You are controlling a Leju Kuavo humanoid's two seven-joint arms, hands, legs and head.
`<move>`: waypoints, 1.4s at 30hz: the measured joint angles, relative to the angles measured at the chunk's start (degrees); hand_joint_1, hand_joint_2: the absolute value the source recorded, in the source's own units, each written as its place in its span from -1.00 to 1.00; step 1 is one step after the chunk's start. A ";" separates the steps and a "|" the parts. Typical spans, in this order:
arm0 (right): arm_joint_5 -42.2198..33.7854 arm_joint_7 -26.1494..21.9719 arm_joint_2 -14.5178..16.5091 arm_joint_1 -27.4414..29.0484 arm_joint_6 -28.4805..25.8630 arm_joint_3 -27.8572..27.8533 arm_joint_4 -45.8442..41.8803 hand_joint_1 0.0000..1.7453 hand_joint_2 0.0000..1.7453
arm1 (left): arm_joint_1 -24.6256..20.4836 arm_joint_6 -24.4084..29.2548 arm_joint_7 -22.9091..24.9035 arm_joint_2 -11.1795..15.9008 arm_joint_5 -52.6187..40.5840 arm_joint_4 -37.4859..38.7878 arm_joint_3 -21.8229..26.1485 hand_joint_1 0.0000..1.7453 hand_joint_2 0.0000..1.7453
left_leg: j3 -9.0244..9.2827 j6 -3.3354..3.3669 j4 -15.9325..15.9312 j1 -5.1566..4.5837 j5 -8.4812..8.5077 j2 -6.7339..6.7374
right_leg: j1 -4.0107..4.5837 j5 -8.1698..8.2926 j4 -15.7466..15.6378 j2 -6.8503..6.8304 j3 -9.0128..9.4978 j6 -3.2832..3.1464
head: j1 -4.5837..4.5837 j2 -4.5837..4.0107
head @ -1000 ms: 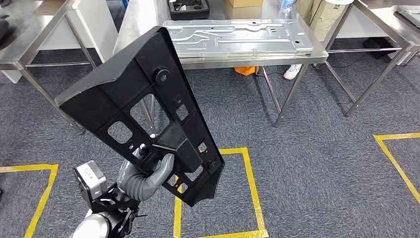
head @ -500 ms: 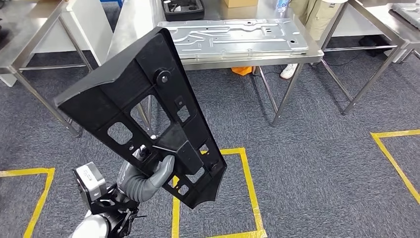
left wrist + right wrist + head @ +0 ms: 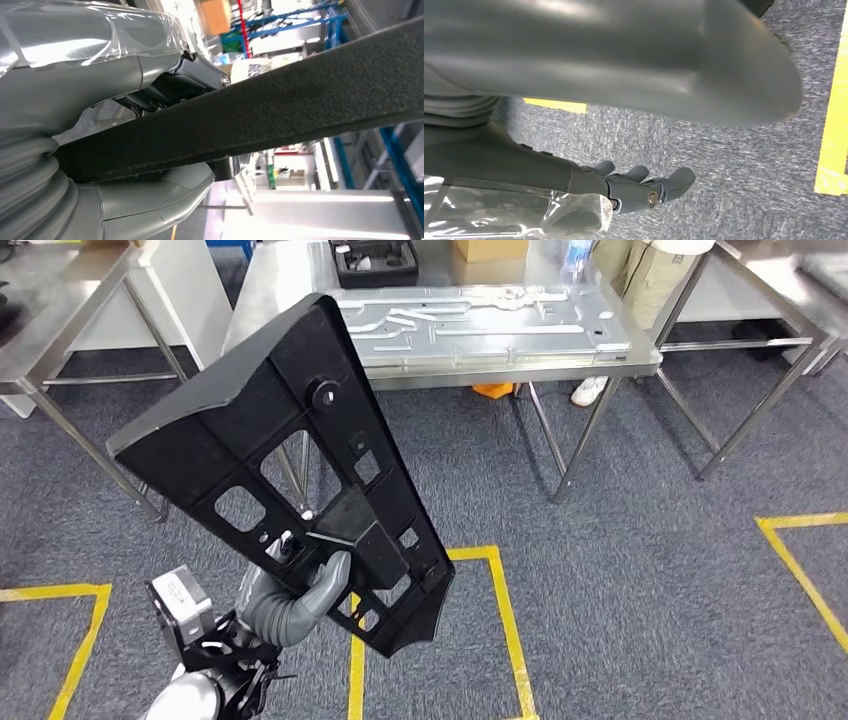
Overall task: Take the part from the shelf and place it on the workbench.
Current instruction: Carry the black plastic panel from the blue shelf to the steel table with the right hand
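Note:
My left hand grips a large black plastic part by its lower end and holds it up, tilted, above the carpet. Its wide end leans toward the steel workbench ahead. A stamped silver metal panel lies on that bench. In the left wrist view the part's black edge crosses the picture, clamped between my left hand's thumb and fingers. My right hand hangs over the carpet with its dark fingers apart and nothing in it.
A black tray and a cardboard box sit at the bench's far side. More steel tables stand at the left and right. A person's leg and shoe show behind the bench. Yellow tape marks floor squares.
The whole picture has shifted slightly, so the camera moved. The black part stays in my left hand in the same pose.

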 joint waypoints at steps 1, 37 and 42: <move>0.01 0.00 0.01 -0.01 0.00 0.03 0.00 -1.00 -1.00 | -0.06 0.00 -0.01 0.00 0.00 0.00 0.00 1.00 1.00 | 0.09 -0.33 -0.11 -0.03 -0.17 0.02 | 0.12 -0.17 -0.11 0.06 -0.03 -0.44 | -0.03 0.00; 0.02 -0.20 0.11 0.16 -0.02 0.14 -0.01 -1.00 -1.00 | -0.05 -0.02 -0.20 0.04 0.07 -0.02 0.05 1.00 1.00 | -4.32 -1.22 11.99 0.25 -5.19 -0.16 | 0.24 -1.32 0.50 0.07 0.73 -2.72 | -0.33 -0.01; 0.03 -0.20 0.13 0.31 -0.01 0.14 -0.01 -1.00 -1.00 | 0.18 -0.02 -0.19 0.07 0.07 -0.02 0.04 1.00 1.00 | -9.06 0.38 12.24 -0.71 -2.56 -0.16 | 1.38 -3.55 0.48 0.24 3.63 -2.94 | -0.42 -0.01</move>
